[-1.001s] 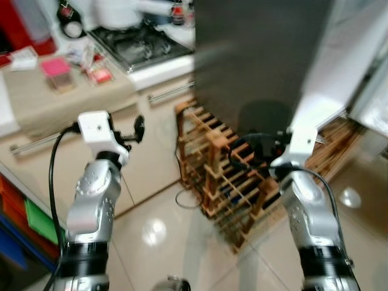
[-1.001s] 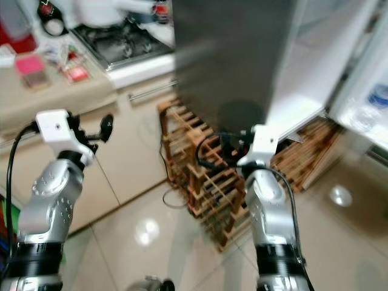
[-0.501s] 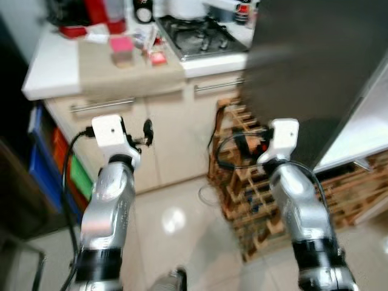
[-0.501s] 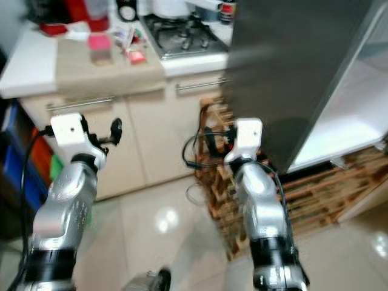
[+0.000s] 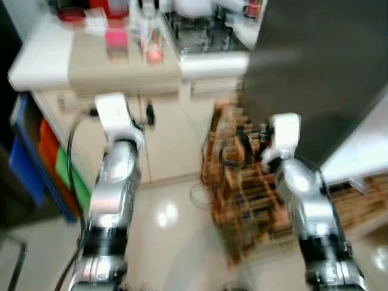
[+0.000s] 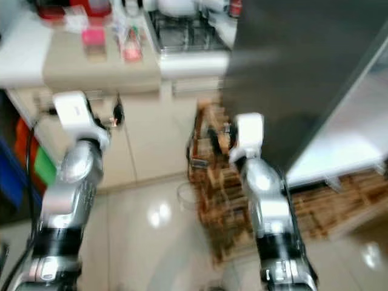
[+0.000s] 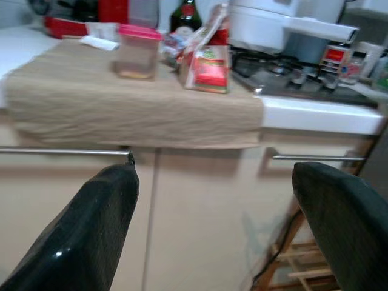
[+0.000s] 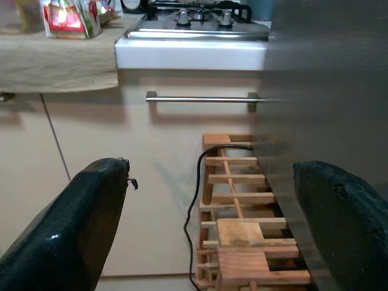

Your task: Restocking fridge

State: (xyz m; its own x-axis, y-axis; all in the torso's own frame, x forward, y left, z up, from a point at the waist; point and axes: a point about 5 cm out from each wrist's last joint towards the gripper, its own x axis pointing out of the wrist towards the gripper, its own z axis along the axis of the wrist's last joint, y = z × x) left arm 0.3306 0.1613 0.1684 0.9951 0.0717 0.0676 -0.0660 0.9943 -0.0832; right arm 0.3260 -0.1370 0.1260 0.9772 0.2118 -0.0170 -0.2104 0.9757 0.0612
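Observation:
The fridge's dark grey side panel (image 5: 315, 60) stands at the right. Left of it is a white counter under a tan cloth (image 7: 121, 103), bearing a pink-lidded clear container (image 7: 138, 51) and a red packet (image 7: 208, 57). My left gripper (image 7: 212, 212) is raised before the cream cabinet doors below the counter, open with nothing between its fingers. My right gripper (image 8: 212, 224) is held up facing the cabinet and the fridge's side panel (image 8: 327, 91), open and empty as well. Both head views are blurred.
A wooden wine rack (image 5: 242, 182) with a black cable stands on the floor against the fridge. A gas hob (image 8: 194, 18) sits on the counter beside the fridge. Coloured bins (image 5: 36, 157) are stacked at the left. The floor is glossy tile (image 5: 170, 224).
The camera has shifted and blurred, so the counter and cabinets sit more squarely ahead. Both arms keep the same raised pose, grippers still open.

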